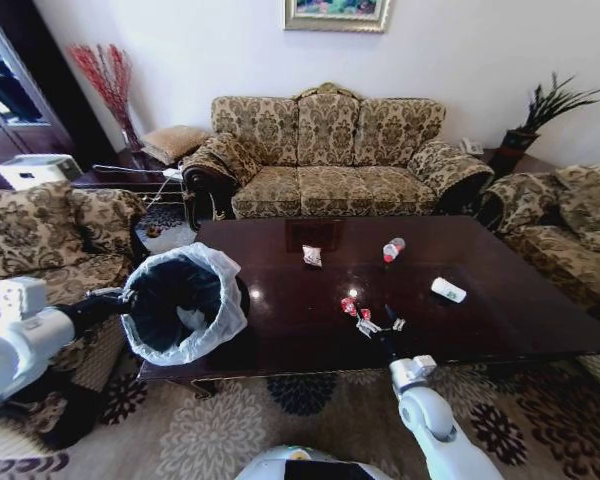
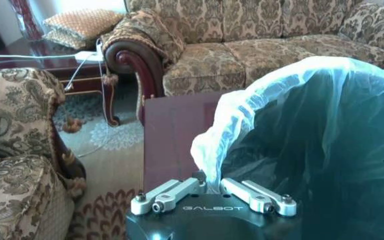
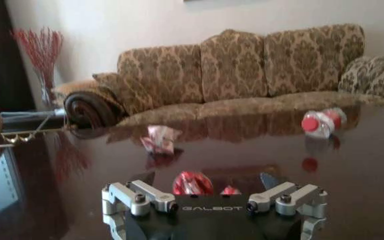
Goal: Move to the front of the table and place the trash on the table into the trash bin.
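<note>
Gripping the trash bin rim, left gripper; right gripper spread around red wrapper near table edge.

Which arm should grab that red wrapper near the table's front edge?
Right. Its tool sits open right at the red wrapper, while the left tool is shut on the trash bin rim.

"GALBOT" on left gripper, "GALBOT" on right gripper

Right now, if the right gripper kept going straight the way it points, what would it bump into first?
Probably the red wrapper: it lies on the table between the open fingers of the right gripper, just ahead. Depth is hard to judge. The crumpled paper lies farther on.
</note>
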